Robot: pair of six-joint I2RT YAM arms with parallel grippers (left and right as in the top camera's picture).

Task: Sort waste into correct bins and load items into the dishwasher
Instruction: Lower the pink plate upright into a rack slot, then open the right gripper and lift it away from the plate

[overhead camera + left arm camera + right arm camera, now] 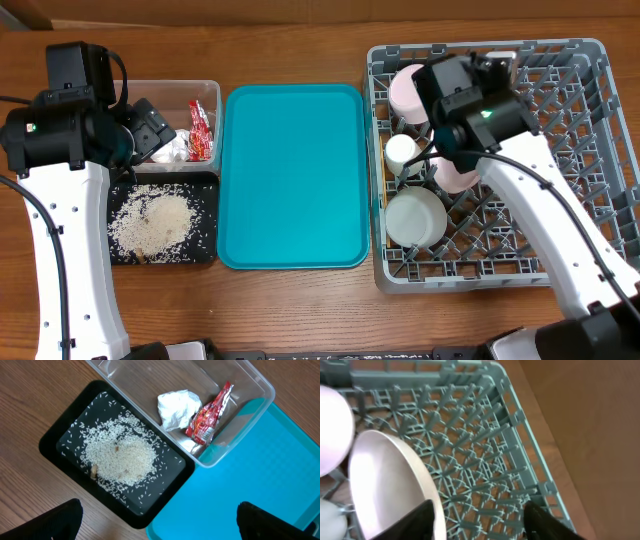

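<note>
Overhead: noting rack point(585, 130) at 3 o'clock on surface point(300, 310), carrying plate point(458, 178), bowls point(415, 218) and cup point(400, 150); tub point(165, 95) with wrapper point(202, 130) and tissue point(170, 150), black tray point(200, 255) with rice point(155, 222), lying at 9 o'clock.

Left wrist: hanging left tool point(162, 527) wide apart and empty above black tray; risking scattered rice if dipping.

Right wrist: standing right tool point(482, 520) apart, clamping nothing, 9 o'clock finger crowding plate rim. Risking, on a crooked lift, hooking that rim and tipping plate against a bowl or off its pegs.
</note>
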